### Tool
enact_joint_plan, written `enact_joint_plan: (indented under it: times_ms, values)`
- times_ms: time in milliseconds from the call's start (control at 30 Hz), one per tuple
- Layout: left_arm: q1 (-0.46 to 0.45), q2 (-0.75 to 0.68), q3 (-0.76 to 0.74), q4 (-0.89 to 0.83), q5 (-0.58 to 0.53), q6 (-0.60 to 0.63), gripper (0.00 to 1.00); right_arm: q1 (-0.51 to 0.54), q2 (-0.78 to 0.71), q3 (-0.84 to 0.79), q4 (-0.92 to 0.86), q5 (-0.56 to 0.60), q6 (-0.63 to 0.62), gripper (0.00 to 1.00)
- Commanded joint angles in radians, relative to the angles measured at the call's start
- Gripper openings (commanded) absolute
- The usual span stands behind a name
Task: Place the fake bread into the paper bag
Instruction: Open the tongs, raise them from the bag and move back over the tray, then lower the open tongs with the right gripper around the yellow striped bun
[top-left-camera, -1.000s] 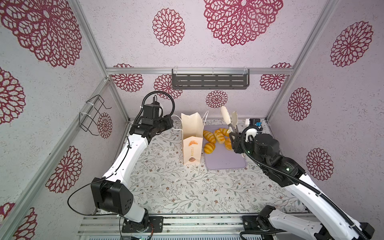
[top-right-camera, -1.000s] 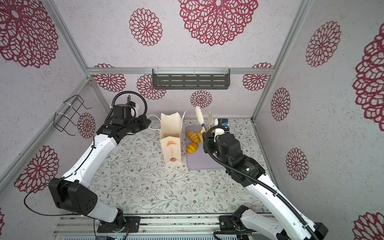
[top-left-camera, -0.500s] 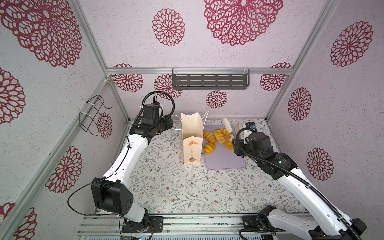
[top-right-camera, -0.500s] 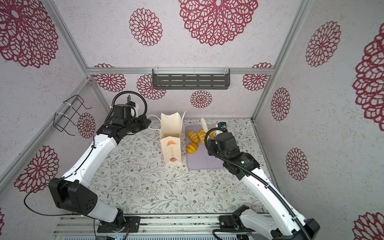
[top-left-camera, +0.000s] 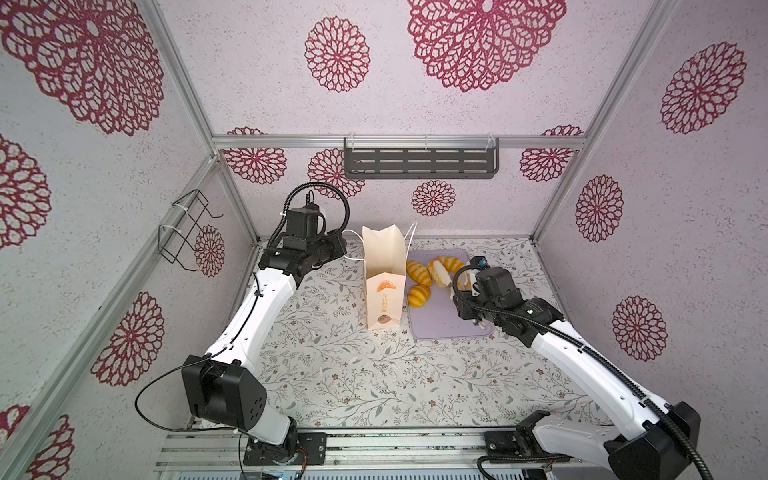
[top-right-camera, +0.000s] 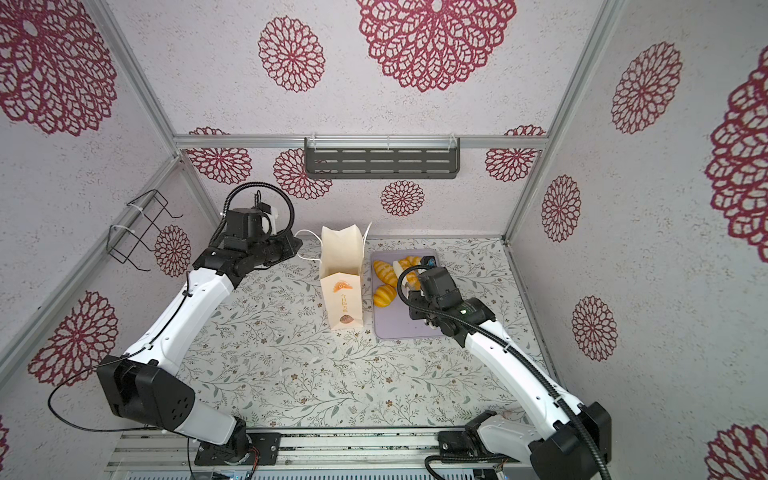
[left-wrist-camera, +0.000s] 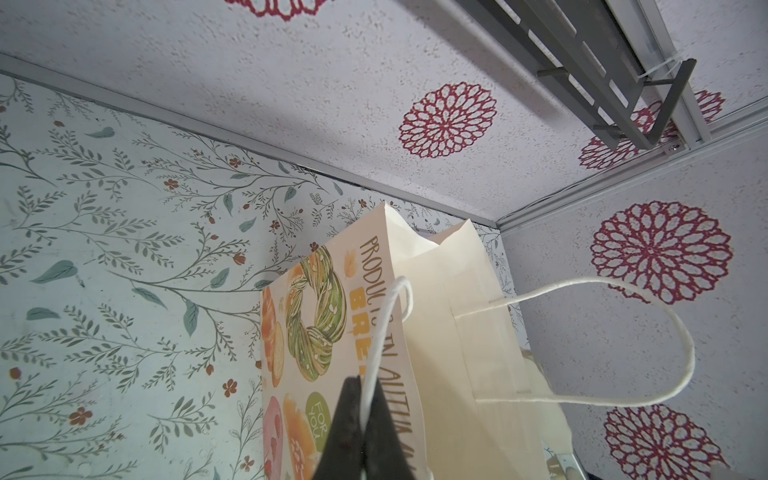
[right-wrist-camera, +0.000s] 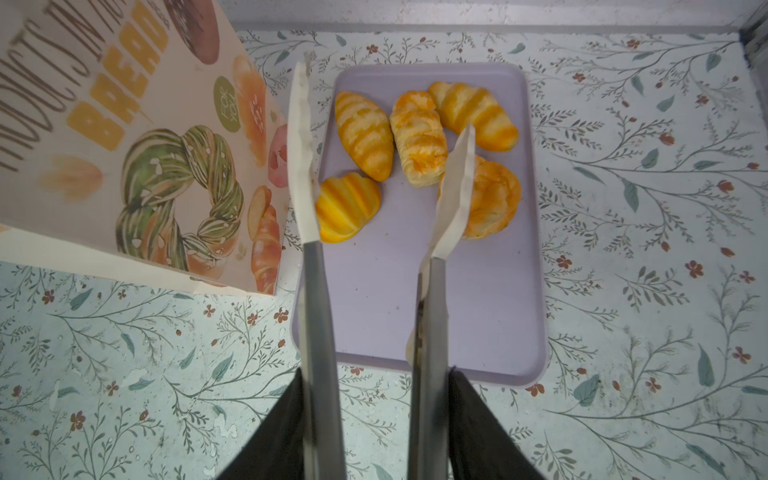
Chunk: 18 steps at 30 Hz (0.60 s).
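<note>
The paper bag (top-left-camera: 384, 282) (top-right-camera: 341, 286) stands upright left of a lilac tray (top-left-camera: 440, 320). My left gripper (left-wrist-camera: 365, 384) is shut on the bag's white cord handle (left-wrist-camera: 384, 332), holding it out to the bag's left. Several pieces of fake bread lie on the tray's far half: striped rolls (right-wrist-camera: 363, 135) (right-wrist-camera: 473, 114) and a small bun (right-wrist-camera: 347, 205). My right gripper (right-wrist-camera: 376, 378) is shut on grey tongs (right-wrist-camera: 318, 291). The tongs' cream tips (right-wrist-camera: 457, 187) stand apart above the bread with nothing between them.
A grey slotted shelf (top-left-camera: 419, 164) hangs on the back wall and a black wire rack (top-left-camera: 187, 232) on the left wall. The bag stands close to the tray's left edge (right-wrist-camera: 297, 332). Floral cloth covers the table (top-left-camera: 353, 374).
The right arm has swung the tongs down from pointing upward to lying low over the bread on the tray. The left gripper and the bag have stayed put.
</note>
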Motion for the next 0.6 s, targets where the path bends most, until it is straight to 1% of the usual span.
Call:
enact_joint_plan:
  times_ms: [0, 100, 233, 567]
  values:
    - [-0.003, -0.006, 0.003, 0.001, -0.004, 0.012, 0.0, -0.006, 0.02, 0.001, 0.073, -0.053, 0.047, 0.52]
    - [-0.002, -0.005, 0.003, 0.001, -0.005, 0.013, 0.0, -0.005, 0.057, -0.014, 0.101, -0.1, 0.078, 0.52]
    - [-0.005, -0.003, 0.001, 0.0, -0.003, 0.012, 0.0, -0.004, 0.118, -0.008, 0.109, -0.133, 0.102, 0.52]
    - [-0.005, -0.005, 0.003, 0.001, 0.001, 0.009, 0.0, -0.003, 0.213, 0.028, 0.108, -0.128, 0.16, 0.51]
